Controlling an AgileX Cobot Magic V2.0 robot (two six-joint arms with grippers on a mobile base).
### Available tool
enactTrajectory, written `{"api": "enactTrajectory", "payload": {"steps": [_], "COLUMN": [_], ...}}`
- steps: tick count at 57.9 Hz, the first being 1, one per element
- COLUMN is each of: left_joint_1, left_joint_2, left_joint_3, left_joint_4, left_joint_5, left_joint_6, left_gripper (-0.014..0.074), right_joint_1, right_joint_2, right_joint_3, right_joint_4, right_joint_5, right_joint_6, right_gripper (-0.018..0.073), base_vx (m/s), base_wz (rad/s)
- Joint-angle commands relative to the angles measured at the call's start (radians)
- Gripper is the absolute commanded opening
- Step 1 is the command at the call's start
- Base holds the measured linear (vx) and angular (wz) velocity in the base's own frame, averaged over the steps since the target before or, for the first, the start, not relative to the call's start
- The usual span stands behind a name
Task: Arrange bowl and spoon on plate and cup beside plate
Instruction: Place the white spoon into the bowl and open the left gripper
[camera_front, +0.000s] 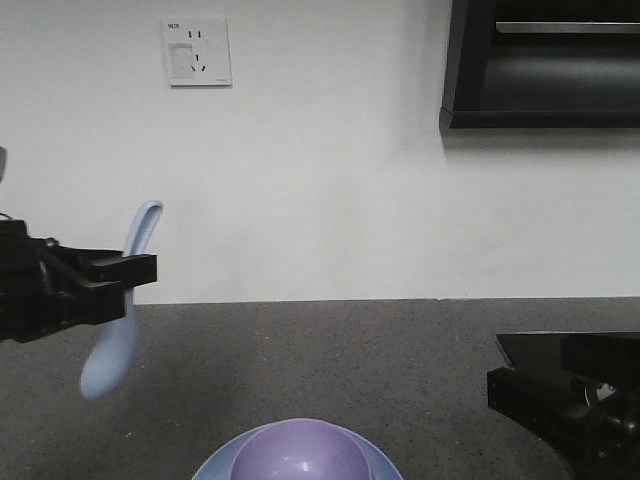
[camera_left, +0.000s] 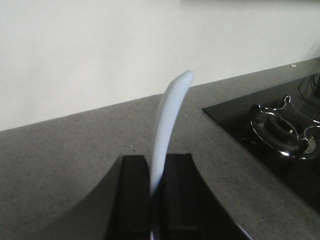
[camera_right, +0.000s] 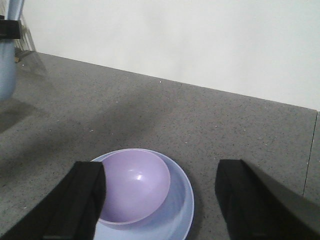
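Observation:
My left gripper (camera_front: 125, 272) is shut on the pale blue spoon (camera_front: 112, 345) and holds it in the air above the left of the counter. The spoon's scoop end hangs down and its handle (camera_left: 171, 112) sticks up between the fingers (camera_left: 134, 195). The lavender bowl (camera_front: 300, 455) sits on the pale blue plate (camera_front: 212, 466) at the near middle. My right gripper (camera_right: 160, 197) hovers open above the bowl (camera_right: 134, 186) and plate (camera_right: 181, 202), with nothing between its fingers (camera_right: 84, 202). The cup is out of view.
A black stove top with a metal burner (camera_left: 286, 131) lies at the right of the grey counter (camera_front: 330, 350). A white wall with a socket (camera_front: 197, 51) stands behind. A dark shelf (camera_front: 545, 65) hangs at the upper right.

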Motion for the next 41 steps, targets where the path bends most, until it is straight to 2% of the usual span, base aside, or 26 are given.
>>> {"api": "enactTrajectory", "payload": {"steps": [1, 9, 15, 22, 31, 41], "left_joint_1": [-0.066, -0.199, -0.293, -0.375, -0.429, -0.431], "left_joint_2": [0.018, 0.097, 0.171, 0.251, 0.344, 0.421], "left_joint_3": [-0.027, -0.027, -0.027, -0.027, -0.027, -0.027], "left_joint_4": [-0.067, -0.062, -0.03, -0.013, -0.006, -0.007], "left_joint_5": [-0.158, -0.307, -0.421, -0.532, -0.646, -0.62], "left_joint_6": [0.034, 0.035, 0.035, 0.035, 0.035, 0.034], "left_gripper": [0.0, 0.0, 0.0, 0.0, 0.0, 0.0004], "right_joint_1": [-0.003, -0.003, -0.003, -0.003, -0.003, -0.003], "right_joint_2": [-0.008, -0.008, -0.008, -0.008, -0.008, -0.008], "right_joint_3": [-0.028, -0.028, -0.028, -0.028, -0.028, -0.028], "right_joint_4": [0.01, 0.013, 0.013, 0.013, 0.013, 0.01], "right_joint_5": [-0.084, -0.084, -0.084, -0.083, -0.083, -0.083], "right_joint_6": [0.0, 0.007, 0.007, 0.007, 0.007, 0.006], "right_gripper": [0.0532, 0.0532, 0.0532, 0.0532, 0.0532, 0.0532], "base_vx": [0.0, 0.0, 0.0, 0.0, 0.0, 0.0], "base_wz": [0.0, 0.0, 0.0, 0.0, 0.0, 0.0]}}
